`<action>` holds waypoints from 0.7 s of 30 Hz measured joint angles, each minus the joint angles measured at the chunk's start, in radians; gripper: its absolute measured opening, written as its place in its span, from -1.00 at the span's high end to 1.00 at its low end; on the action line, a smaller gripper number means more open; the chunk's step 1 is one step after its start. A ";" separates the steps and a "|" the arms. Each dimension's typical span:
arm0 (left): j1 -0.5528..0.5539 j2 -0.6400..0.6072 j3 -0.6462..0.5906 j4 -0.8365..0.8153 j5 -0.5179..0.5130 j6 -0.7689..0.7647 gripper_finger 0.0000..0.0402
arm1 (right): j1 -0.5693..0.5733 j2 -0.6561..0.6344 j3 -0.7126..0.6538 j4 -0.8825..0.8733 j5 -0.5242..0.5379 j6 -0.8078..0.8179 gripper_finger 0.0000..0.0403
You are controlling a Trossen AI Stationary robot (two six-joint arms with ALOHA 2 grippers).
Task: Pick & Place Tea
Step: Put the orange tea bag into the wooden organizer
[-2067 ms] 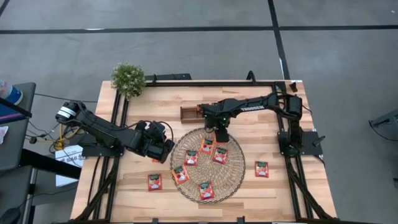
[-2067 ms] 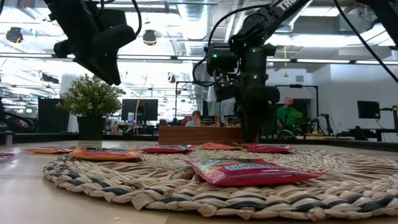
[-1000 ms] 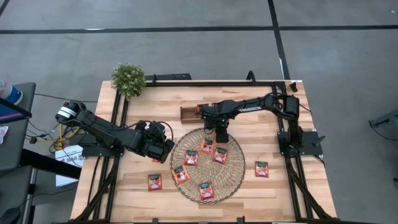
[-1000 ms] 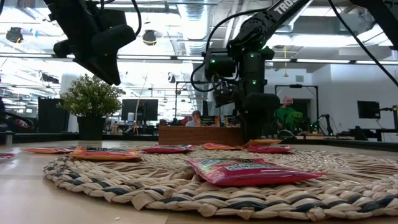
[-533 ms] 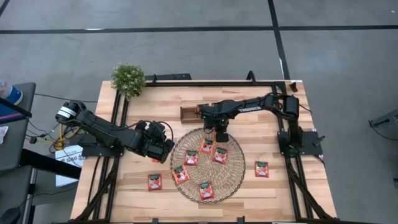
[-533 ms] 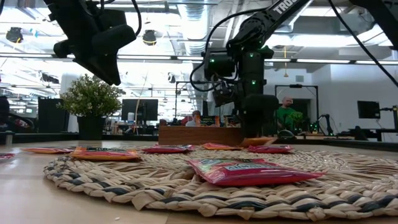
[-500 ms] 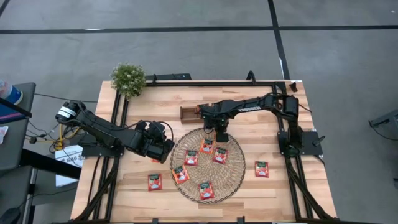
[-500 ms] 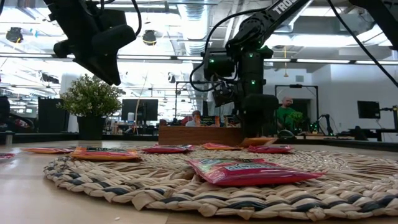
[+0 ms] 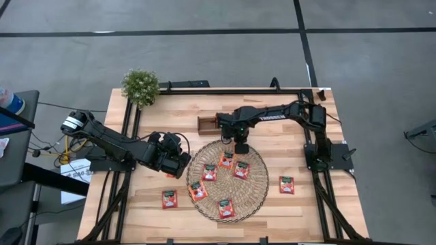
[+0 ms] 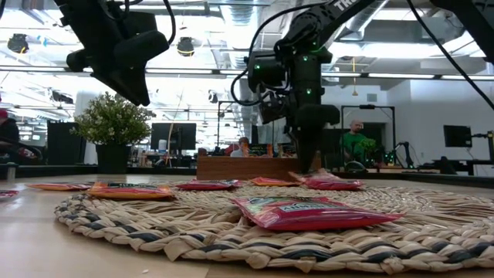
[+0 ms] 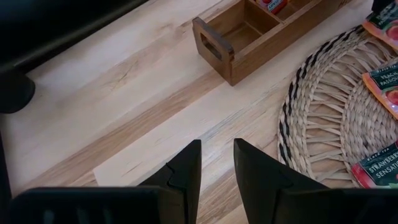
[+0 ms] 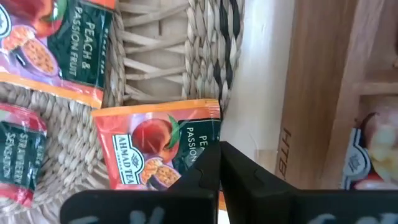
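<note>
Red-orange tea sachets lie flat on a round woven mat (image 9: 253, 192): at least three there (image 9: 209, 172), (image 9: 241, 169), (image 9: 225, 207). Two more sit on the bare table (image 9: 169, 199), (image 9: 287, 184). My right gripper (image 9: 240, 145) points down over the mat's far edge, shut on one orange sachet (image 12: 155, 146). A brown wooden tray (image 9: 206, 124) stands just beyond the mat. My left gripper (image 11: 217, 149) hangs above the table left of the mat, open, with nothing between its fingers. My right gripper pinches the sachet's edge (image 12: 208, 149) between its two fingers, on the side nearest the tray. The fingers come from above, pointing down. The held edge is raised off the mat (image 10: 302, 176). Whether the sachet's far end still touches the mat I cannot tell.
A small potted plant (image 9: 140, 86) stands at the table's far left corner. The tray's near compartment (image 11: 239, 31) holds nothing and another holds sachets (image 12: 367, 146). Bare wood lies between my left gripper and the tray. People sit in the room behind.
My right gripper has risen a little from the mat's far edge. The orange sachet's edge has come up with it, while the other sachets lie as before.
</note>
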 joint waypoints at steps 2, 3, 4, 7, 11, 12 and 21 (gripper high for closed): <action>0.000 0.000 0.000 0.000 -0.003 0.000 0.57 | 0.003 -0.001 0.014 -0.012 -0.002 0.000 1.00; 0.000 0.000 0.000 0.000 -0.006 0.000 0.57 | 0.006 -0.001 0.020 -0.019 -0.002 0.000 1.00; 0.000 0.000 0.000 0.000 -0.009 0.000 0.57 | 0.011 -0.001 0.027 -0.030 -0.002 0.000 1.00; 0.000 0.000 0.000 0.000 -0.012 0.000 0.57 | 0.027 -0.002 0.065 -0.071 -0.003 0.000 1.00; 0.000 0.000 0.000 0.000 -0.012 0.000 0.57 | 0.051 -0.003 0.124 -0.126 -0.003 0.001 1.00; 0.000 0.000 0.000 0.000 -0.012 0.000 0.57 | 0.057 -0.003 0.142 -0.138 -0.003 0.000 1.00; 0.000 0.000 0.000 0.000 -0.014 -0.001 0.57 | 0.071 -0.005 0.269 -0.238 -0.002 0.000 1.00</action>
